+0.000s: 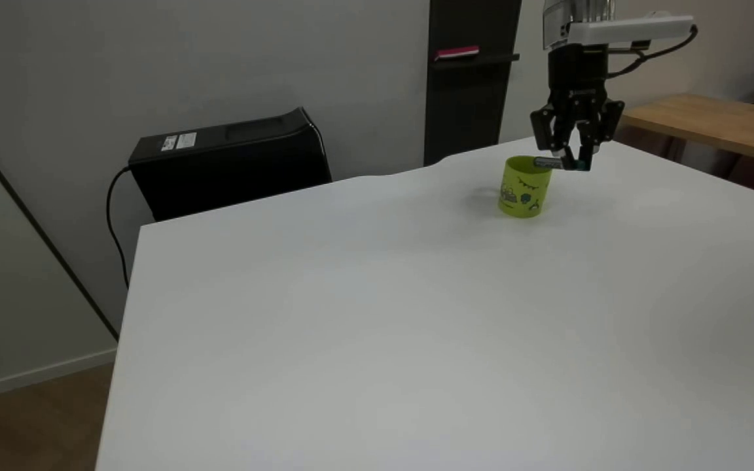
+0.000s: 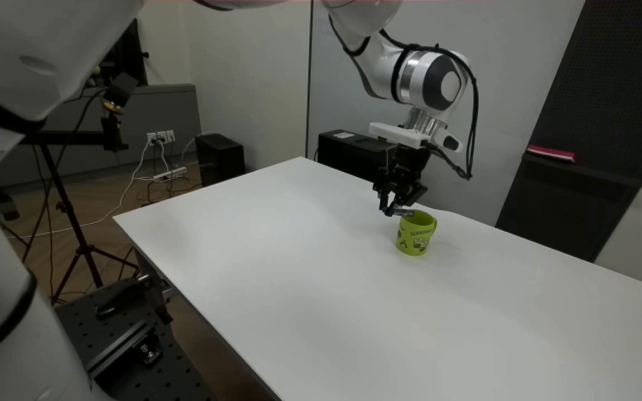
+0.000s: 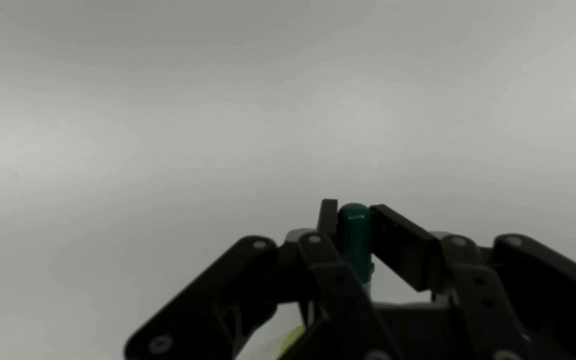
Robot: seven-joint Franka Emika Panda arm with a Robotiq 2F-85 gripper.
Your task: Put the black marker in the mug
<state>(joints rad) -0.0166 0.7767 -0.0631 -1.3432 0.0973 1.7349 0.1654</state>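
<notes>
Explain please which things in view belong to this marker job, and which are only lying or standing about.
Belonging to the job:
marker, held in the gripper
yellow-green mug, upright on the white table

Seemingly just around:
red item
labelled black box
tripod
power strip

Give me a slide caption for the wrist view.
Wrist view: the gripper holds the marker by its teal end over the white table, a sliver of yellow-green mug at the frame's bottom.
</notes>
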